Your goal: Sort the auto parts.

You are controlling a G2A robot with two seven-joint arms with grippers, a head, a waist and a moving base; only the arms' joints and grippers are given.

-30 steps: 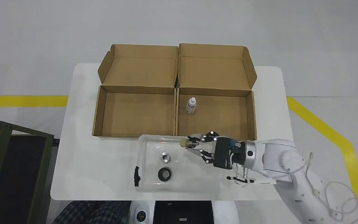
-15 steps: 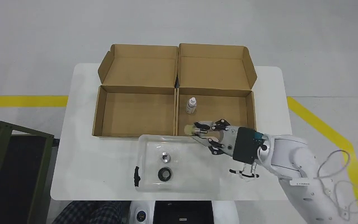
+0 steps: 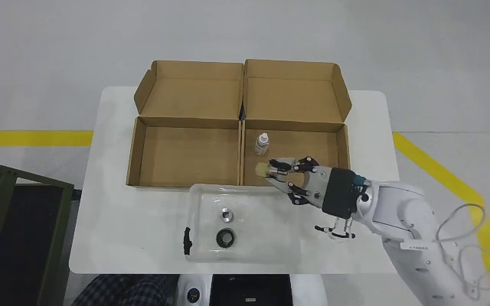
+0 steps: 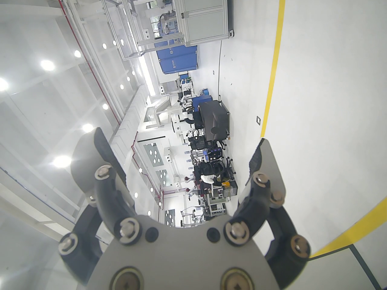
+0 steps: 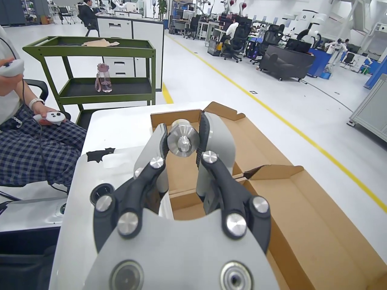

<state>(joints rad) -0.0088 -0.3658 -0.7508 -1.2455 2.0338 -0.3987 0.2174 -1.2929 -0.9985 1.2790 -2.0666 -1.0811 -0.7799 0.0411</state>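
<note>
My right claw (image 3: 271, 170) is closed on a small silver cylindrical part (image 5: 182, 143), pinched on both sides between the pads, with its end face turned toward the wrist camera. In the top view, claw and part hang over the near-left corner of the right cardboard box (image 3: 306, 157), close to the wall it shares with the left cardboard box (image 3: 187, 153). A little white bottle (image 3: 262, 144) stands inside the right box, near the held part at its 12 o'clock. The clear tray (image 3: 253, 229) lies on the white tabletop (image 3: 115, 191) at 6 o'clock from the boxes, just beside their near wall. A metal fitting (image 3: 224, 214) and a black ring (image 3: 225, 238) lie in it, at about 7 o'clock from the claw. My left claw (image 4: 181, 147) is spread wide with nothing between its fingers, facing out into the hall.
</note>
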